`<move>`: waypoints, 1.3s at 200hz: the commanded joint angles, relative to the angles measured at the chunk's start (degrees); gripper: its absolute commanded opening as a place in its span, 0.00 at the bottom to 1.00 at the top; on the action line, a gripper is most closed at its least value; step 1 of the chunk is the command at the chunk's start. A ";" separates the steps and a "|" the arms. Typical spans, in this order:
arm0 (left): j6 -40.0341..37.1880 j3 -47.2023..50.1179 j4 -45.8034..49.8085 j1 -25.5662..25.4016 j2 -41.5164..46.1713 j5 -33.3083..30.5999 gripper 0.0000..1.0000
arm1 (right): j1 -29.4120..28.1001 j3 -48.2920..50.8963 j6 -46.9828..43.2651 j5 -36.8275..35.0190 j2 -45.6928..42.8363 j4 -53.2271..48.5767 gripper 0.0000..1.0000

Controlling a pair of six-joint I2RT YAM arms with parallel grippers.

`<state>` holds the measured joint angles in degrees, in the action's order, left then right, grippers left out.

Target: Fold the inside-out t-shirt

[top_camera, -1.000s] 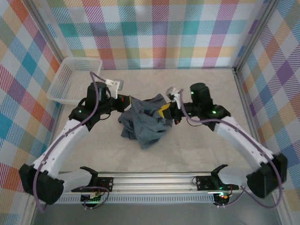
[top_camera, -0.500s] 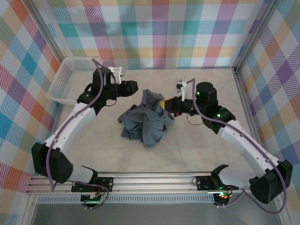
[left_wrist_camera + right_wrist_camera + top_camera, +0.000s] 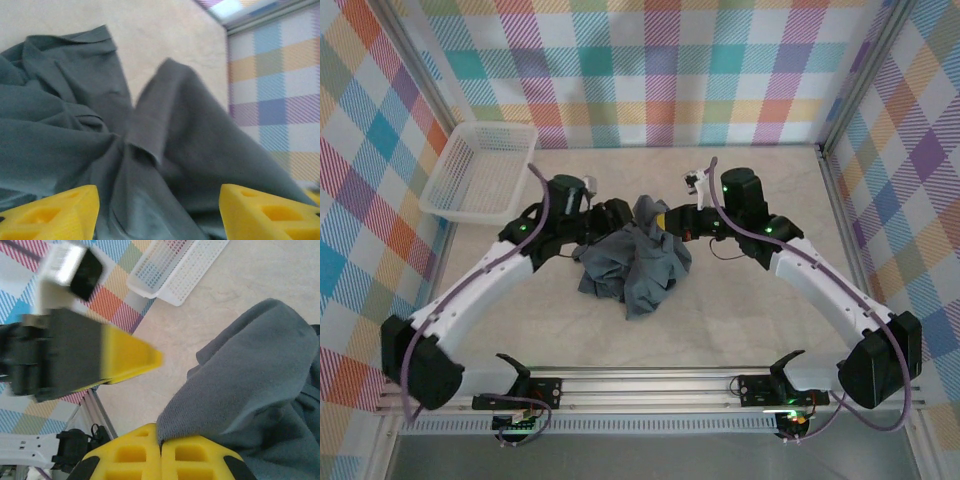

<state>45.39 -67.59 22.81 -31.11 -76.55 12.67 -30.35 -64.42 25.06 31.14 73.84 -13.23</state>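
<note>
The inside-out t-shirt (image 3: pixel 632 265) lies as a crumpled slate blue-grey heap in the middle of the table. My right gripper (image 3: pixel 664 217) is at the heap's far right edge, and its yellow fingers (image 3: pixel 192 460) are shut on a raised fold of the t-shirt (image 3: pixel 240 395). My left gripper (image 3: pixel 622 214) is at the heap's far left edge, close to the right one. Its yellow fingertips (image 3: pixel 52 215) stand wide apart, open, with wrinkled cloth (image 3: pixel 150 150) just ahead of and below them. One left finger (image 3: pixel 131 358) shows blurred in the right wrist view.
A white mesh basket (image 3: pixel 480 172) sits at the far left corner of the table, also seen as the basket (image 3: pixel 175 270) from the right wrist. Checked walls close the back and sides. A metal rail (image 3: pixel 640 385) runs along the near edge.
My left gripper opened, rose off the shirt, then came back down to the heap's far edge. The right gripper carried its pinched fold slightly toward the far side.
</note>
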 commanded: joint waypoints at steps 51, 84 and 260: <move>-3.66 -6.63 -4.41 -0.33 -9.54 -2.31 0.23 | 0.11 -2.11 2.36 4.19 0.43 0.78 0.00; -5.57 -9.63 0.57 1.43 -6.02 -1.09 0.00 | 2.60 -0.95 0.63 -0.32 -0.18 -2.47 0.00; 4.91 -9.57 -1.25 4.08 -2.69 11.59 0.00 | -21.10 5.38 -25.57 -50.99 0.34 16.75 0.61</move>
<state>48.49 -75.99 22.74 -27.18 -78.67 24.43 -48.69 -56.45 4.91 -2.70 68.77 -3.05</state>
